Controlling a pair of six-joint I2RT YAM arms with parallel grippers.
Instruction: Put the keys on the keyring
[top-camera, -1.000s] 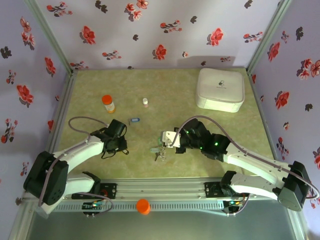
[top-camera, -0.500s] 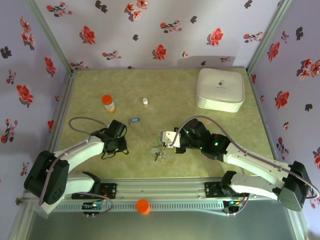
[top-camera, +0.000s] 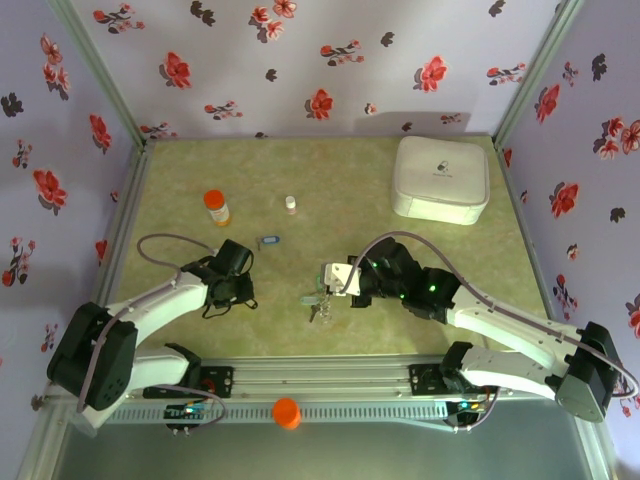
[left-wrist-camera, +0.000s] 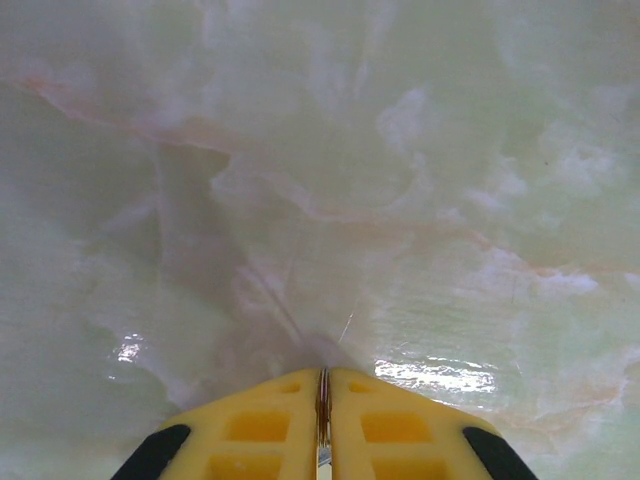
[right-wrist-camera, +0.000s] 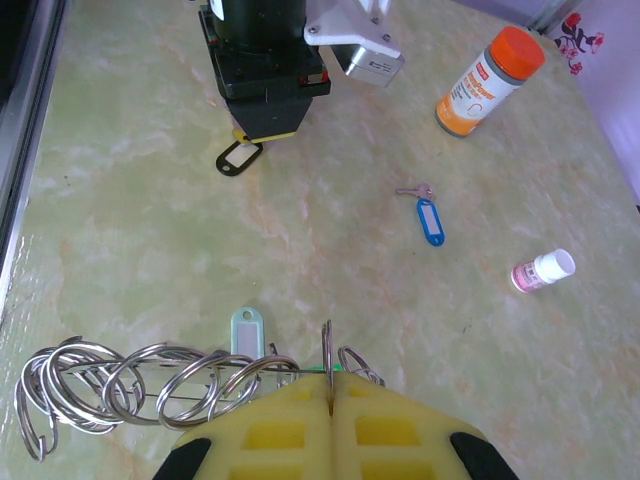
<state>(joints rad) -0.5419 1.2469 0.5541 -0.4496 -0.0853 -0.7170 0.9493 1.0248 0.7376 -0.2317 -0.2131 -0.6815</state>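
Stillness marks the top view, where neither arm has shifted over the last second. The one change is small: the left pincer (left-wrist-camera: 322, 395) has squeezed its yellow fingers the last bit together, and they now stand shut with just a thin sliver of metal in the seam. Seen from the right wrist, its tips sit down on the counter (top-camera: 350, 190) touching the black key (right-wrist-camera: 238, 158). I judge that sliver to be part of that key, though the contact itself is hidden. The right pincer (right-wrist-camera: 330, 395) is fully closed, nipping one ring of the keyring (right-wrist-camera: 165, 382) edge-on. The rest of the keyring, a string of linked silver rings, hangs in the air, well to the near left of the white box (top-camera: 441, 178). The green key (right-wrist-camera: 245, 325) lies against those rings; whether it is threaded I cannot tell. The blue key (right-wrist-camera: 431, 220) lies loose, also well left of the white box and apart from both pincers. With the grasp settled, the black key looks ready to be lifted and carried across to the held ring.
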